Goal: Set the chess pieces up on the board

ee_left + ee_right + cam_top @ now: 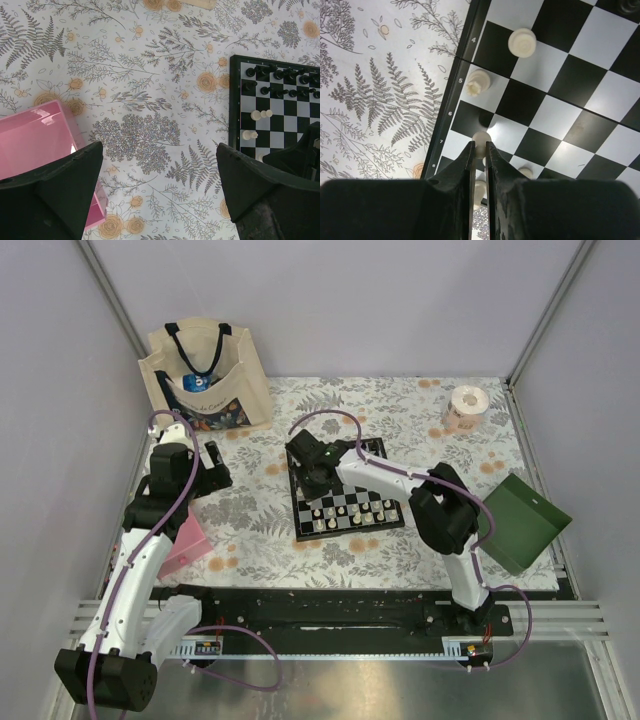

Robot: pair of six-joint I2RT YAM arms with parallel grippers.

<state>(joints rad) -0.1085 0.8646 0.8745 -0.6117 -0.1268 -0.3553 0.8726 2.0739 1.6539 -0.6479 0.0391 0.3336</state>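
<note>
The right gripper (480, 144) pinches a cream pawn (481, 136) at the board's (560, 90) edge, visible most clearly from its wrist; the left gripper (159, 147) gapes wide over the tablecloth (150, 75).

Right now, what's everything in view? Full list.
board: one, black and white, mid-table
black pieces: many, uncountable, two rows at one board edge
cream pieces: several, scattered on board
tablecloth: one, grey floral, covers table
tote bag: one, beige, far left corner
paper roll: one, white, far right corner
bin: one, green, right edge
box: one, pink, left edge
left hand: black, open, over tablecloth
right hand: black, shut on cream piece by board's edge
</note>
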